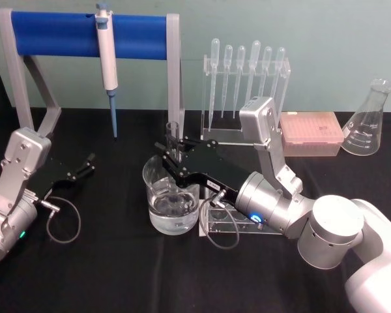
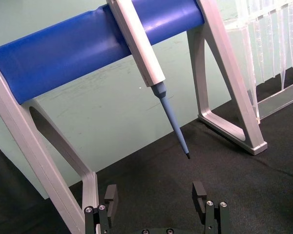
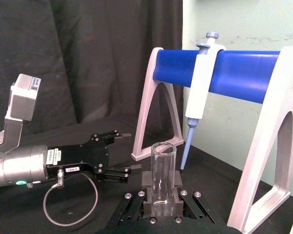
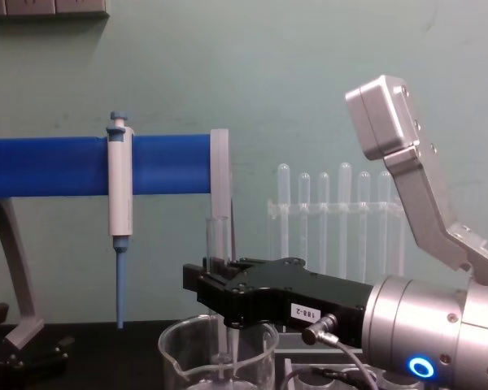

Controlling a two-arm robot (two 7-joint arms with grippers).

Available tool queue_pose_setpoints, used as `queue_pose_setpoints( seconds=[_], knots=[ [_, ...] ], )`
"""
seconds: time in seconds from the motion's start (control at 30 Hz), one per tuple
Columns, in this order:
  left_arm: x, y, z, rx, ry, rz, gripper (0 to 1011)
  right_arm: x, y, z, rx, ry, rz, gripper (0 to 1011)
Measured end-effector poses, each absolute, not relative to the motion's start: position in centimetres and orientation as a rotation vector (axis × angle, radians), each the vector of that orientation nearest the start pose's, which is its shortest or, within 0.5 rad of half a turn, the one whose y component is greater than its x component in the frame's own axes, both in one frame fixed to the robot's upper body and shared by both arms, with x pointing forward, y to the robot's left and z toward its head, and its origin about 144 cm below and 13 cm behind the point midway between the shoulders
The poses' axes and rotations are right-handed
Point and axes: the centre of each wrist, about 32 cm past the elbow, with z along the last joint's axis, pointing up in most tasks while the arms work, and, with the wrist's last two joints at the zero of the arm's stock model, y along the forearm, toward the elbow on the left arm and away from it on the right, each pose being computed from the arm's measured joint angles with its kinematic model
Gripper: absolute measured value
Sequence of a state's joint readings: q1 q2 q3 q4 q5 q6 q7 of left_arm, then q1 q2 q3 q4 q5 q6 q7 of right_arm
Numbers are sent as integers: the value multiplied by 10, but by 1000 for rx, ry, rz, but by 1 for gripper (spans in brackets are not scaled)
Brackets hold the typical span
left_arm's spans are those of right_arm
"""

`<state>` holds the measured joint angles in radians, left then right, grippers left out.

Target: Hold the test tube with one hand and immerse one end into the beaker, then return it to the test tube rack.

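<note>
Black cloth covers the tabletop (image 1: pixel 117 274), with a pale green wall behind it and a blue-barred stand along the back edge carrying a blue-and-white pipettor (image 1: pixel 107 59). Near the middle of the tabletop stands the beaker (image 1: pixel 172 195), holding some clear liquid. The right hand (image 1: pixel 174 154) reaches over its rim from the right side and is clamped on the test tube (image 3: pixel 162 173), which stands upright between the fingers; in the chest view the tube's lower end dips inside the beaker's glass. Whether the tip has met the liquid I cannot tell.

The left hand (image 2: pixel 156 202) rests low near the left edge of the tabletop, jaws apart and empty, well clear of the work.

By my reading the immersing step is in hand. Next comes a straight lift, keeping the tube vertical so it clears the rim, then carrying it to the clear rack (image 1: pixel 231 225) just right of the beaker.
</note>
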<state>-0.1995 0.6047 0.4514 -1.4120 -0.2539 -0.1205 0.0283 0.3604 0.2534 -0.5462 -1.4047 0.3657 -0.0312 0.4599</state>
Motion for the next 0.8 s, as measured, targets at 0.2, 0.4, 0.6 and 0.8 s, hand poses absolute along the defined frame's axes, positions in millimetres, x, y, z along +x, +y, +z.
queue_pose_setpoints(
  seconds=[0.2, 0.4, 0.6, 0.8],
  knots=[
    [489, 310, 1140, 305, -285, 1248, 1000, 524, -153, 1196, 44, -80, -629, 224],
    [489, 310, 1140, 304, -285, 1248, 1000, 519, -156, 1230, 65, -131, -621, 224],
    [489, 310, 1140, 305, -285, 1248, 1000, 511, -164, 1266, 97, -189, -631, 224],
    [489, 310, 1140, 304, -285, 1248, 1000, 494, -184, 1291, 97, -227, -679, 224]
  ],
)
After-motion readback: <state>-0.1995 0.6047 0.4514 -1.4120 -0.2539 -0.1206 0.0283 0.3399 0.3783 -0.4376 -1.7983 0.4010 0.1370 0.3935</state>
